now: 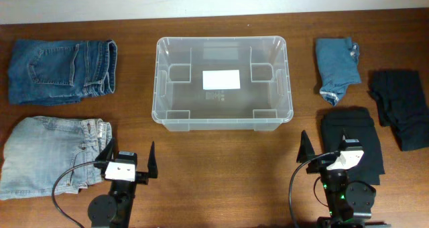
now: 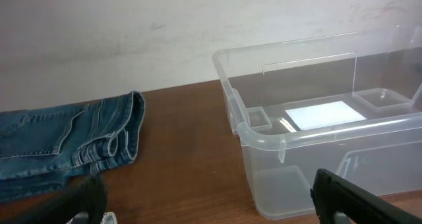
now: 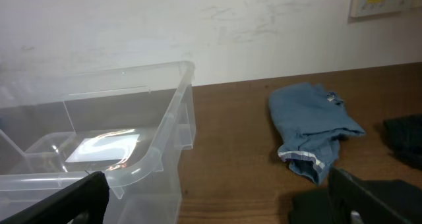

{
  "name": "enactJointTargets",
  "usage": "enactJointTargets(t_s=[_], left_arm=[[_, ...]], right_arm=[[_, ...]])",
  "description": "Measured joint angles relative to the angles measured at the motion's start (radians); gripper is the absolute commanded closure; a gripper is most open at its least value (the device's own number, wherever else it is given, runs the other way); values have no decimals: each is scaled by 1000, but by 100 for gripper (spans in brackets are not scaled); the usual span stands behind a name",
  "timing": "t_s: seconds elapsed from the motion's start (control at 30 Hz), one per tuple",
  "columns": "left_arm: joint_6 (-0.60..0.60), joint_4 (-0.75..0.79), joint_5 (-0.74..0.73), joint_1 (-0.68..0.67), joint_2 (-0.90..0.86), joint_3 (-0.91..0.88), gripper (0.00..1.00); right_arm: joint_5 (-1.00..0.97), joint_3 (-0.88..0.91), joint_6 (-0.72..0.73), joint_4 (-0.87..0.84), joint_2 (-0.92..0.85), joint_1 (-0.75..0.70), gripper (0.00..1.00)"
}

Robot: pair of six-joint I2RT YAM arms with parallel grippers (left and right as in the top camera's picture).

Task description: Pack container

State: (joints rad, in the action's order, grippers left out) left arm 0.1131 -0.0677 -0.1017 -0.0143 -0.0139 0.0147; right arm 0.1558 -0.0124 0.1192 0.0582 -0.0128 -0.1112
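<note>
The clear plastic container (image 1: 284, 87) stands empty in the middle of the table, a white label on its base. My left gripper (image 1: 129, 151) sits near the front edge, left of the container, open with nothing between its fingers. In the left wrist view the container (image 2: 264, 178) is ahead to the right of the left gripper (image 2: 211, 207). My right gripper (image 1: 328, 142) is near the front edge to the right, also open and empty, its right finger over a black garment. The right wrist view has the container (image 3: 165, 148) ahead to the left of the right gripper (image 3: 217, 204).
Folded dark blue jeans (image 1: 62, 71) (image 2: 66, 145) lie back left, light blue jeans (image 1: 50, 154) front left. A small blue garment (image 1: 337, 66) (image 3: 310, 128) lies back right. One black garment (image 1: 402, 107) is at the right edge, another black folded one (image 1: 352, 131) front right.
</note>
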Motion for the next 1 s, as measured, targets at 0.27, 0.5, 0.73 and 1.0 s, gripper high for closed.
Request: enactJointTargets(t_s=[0.27,0.5,0.73,1.0], left_arm=[[0,1,0,0,0,0,1],[0,0,0,0,0,0,1],[0,0,0,0,-1,0,1],[0,1,0,0,1,-2,1]], right_arm=[[134,2,0,-337,0,0,2],[136,-232,-98,-254,-90,0,1],[-35,-872,-247,277,-658,-59,2],[126,-1766,-261,958,-1594,-256,2]])
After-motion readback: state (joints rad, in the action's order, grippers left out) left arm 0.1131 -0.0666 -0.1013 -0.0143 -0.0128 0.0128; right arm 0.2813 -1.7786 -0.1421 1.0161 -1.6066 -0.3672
